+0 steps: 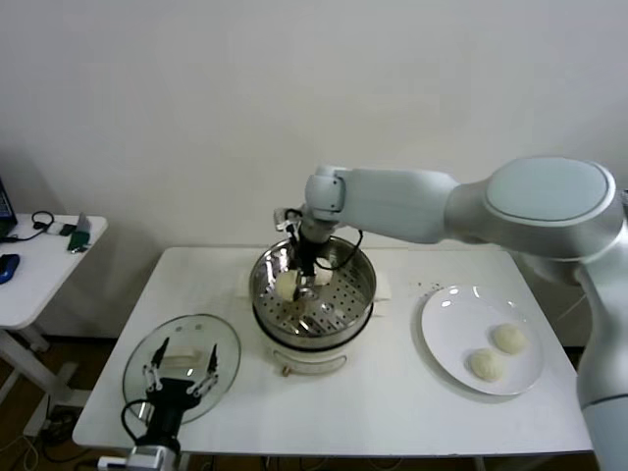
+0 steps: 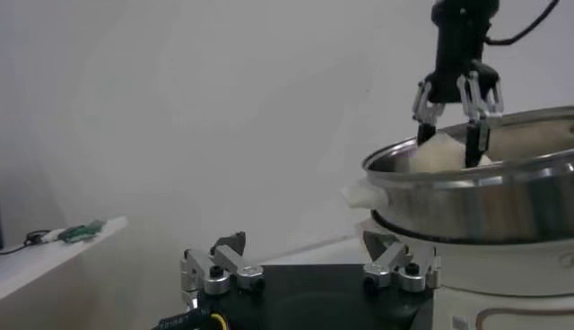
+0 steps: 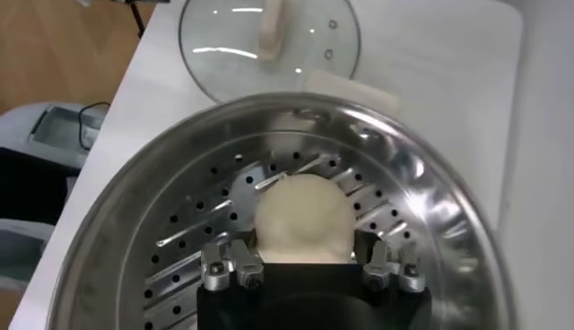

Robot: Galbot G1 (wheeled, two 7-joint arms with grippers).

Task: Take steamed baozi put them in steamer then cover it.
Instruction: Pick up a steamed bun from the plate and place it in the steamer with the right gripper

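White table [image 1: 392,392]: baozi [image 1: 287,285] inside steamer rim [image 1: 363,270].

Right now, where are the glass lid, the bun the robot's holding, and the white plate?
cover [image 1: 228,345]: head view, bare glass near its right rim.
steamed baozi [image 3: 302,218]: right wrist view, top of bun between the right gripper's fingers.
plate [image 1: 453,312]: head view, bare left part.

Plain white wall [image 1: 196,98]; white side table [image 1: 39,265]; wooden floor [image 3: 63,54].

Galbot G1 arm and gripper hardware.
Right arm [image 1: 471,206]: glossy white rounded shells, black cabling at the wrist; left gripper [image 2: 309,269]: black body, silver finger brackets with dark screws.
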